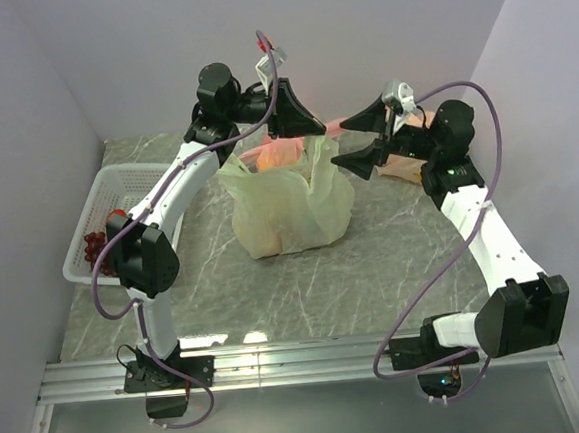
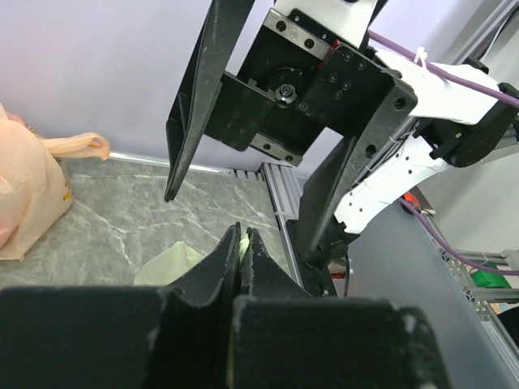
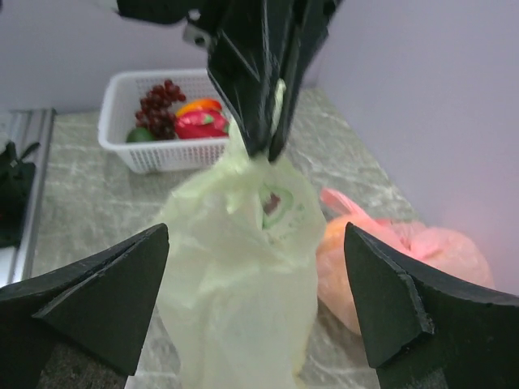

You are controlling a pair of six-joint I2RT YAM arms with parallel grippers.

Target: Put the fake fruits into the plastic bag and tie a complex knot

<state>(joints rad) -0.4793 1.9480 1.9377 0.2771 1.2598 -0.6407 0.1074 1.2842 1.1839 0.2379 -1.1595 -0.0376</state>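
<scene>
The pale-green plastic bag (image 1: 291, 204) stands upright mid-table, bulging. My left gripper (image 1: 300, 125) is shut on its gathered top and holds it up; a sliver of green film (image 2: 242, 243) shows between the closed fingers. In the right wrist view the left fingers (image 3: 258, 89) pinch the bag's twisted neck (image 3: 253, 166). My right gripper (image 1: 340, 143) is wide open just right of the bag top, with the bag (image 3: 243, 284) just ahead of its fingertips. Fake fruits lie in the basket: purple grapes (image 3: 158, 109), a red piece (image 3: 199, 126), an orange one (image 3: 199, 104) and a green one (image 3: 139, 134).
A white mesh basket (image 1: 107, 186) stands at the table's left edge. A pink-orange knotted bag (image 3: 422, 251) lies behind and right of the green bag, near the right wall. An orange-tan bag (image 2: 24, 203) shows in the left wrist view. Walls close in on three sides.
</scene>
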